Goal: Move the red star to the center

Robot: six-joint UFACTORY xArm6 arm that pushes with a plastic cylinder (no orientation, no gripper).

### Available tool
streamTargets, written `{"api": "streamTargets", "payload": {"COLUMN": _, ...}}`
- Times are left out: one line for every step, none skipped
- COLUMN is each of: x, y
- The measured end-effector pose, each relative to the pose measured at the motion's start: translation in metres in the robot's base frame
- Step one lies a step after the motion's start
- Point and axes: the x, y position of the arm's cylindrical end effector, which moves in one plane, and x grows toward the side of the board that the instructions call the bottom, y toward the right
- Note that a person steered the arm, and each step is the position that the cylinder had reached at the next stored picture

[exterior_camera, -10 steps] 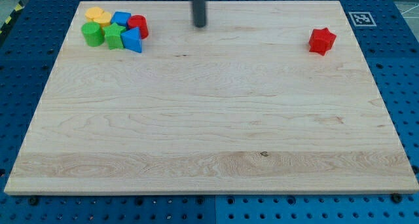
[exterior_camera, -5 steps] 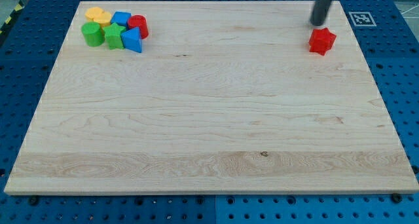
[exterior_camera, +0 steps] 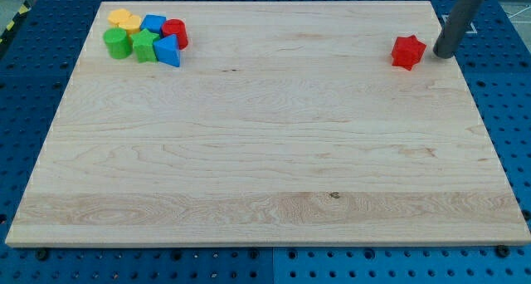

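Sitting near the table's far right corner, the red star looks small, glossy and chunky. My tip stands just right of it, apart; no hand shows. Pale wood over blue pegboard.

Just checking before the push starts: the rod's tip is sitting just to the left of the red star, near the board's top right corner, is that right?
Not quite. The camera view shows my tip just to the view's right of the red star, not its left, with a small gap between them. The rest holds: both are near the top right corner of the board.
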Motion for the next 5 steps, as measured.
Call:
{"api": "streamTargets", "payload": {"x": 0.001, "y": -0.025}}
{"api": "streamTargets", "payload": {"x": 0.003, "y": -0.046}}
{"api": "streamTargets", "payload": {"x": 0.005, "y": -0.067}}
{"api": "streamTargets", "payload": {"x": 0.009, "y": -0.091}}
{"api": "streamTargets", "payload": {"x": 0.017, "y": -0.116}}
